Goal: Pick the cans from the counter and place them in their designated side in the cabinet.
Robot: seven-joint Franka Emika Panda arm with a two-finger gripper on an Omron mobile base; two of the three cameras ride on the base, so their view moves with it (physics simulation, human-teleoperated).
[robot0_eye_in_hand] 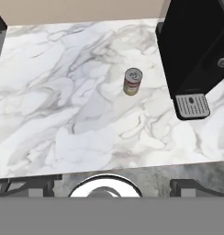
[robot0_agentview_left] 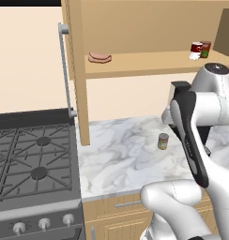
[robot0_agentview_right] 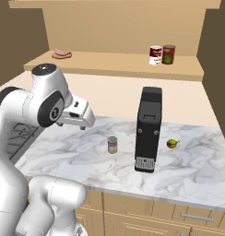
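Grey-olive can (robot0_eye_in_hand: 132, 81): upright on the marble counter (robot0_eye_in_hand: 63, 114), yellowish label, lid up; in hand view near centre, toward 1 o'clock. Also seen in left base view (robot0_agentview_left: 163, 141) and right base view (robot0_agentview_right: 112, 144), standing alone, nothing touching it.
Red can (robot0_agentview_right: 155, 55): white band, upright on the cabinet shelf (robot0_agentview_right: 114, 64), toward 1 o'clock in right base view; also in left base view (robot0_agentview_left: 196, 48) at the shelf's right end.
Darker red can (robot0_agentview_right: 168, 54): green patch, just beside the red can on its right, looks touching or nearly so.
Cabinet (robot0_agentview_left: 135, 28): light wood, door swung open edge-on at the left, long grey bar handle (robot0_agentview_left: 65, 70) on it.
Pinkish flat item (robot0_agentview_left: 99, 57): on the shelf's left part, well apart from the two cans; can't tell what it is.
Coffee machine (robot0_agentview_right: 148, 129): black, tall, on counter just right of the grey-olive can, grey drip grille at its base (robot0_eye_in_hand: 193, 105).
Small yellow-green fruit (robot0_agentview_right: 172, 144): on counter right of the machine.
Stove (robot0_agentview_left: 32, 164): black gas, grates, knobs along front, at 8 o'clock in left base view.
Gripper (robot0_eye_in_hand: 112, 186): above the counter's front edge, looking down; dark tips at the bottom corners of hand view, set wide apart, nothing between them.
Arm: white, bent over the counter in both base views.
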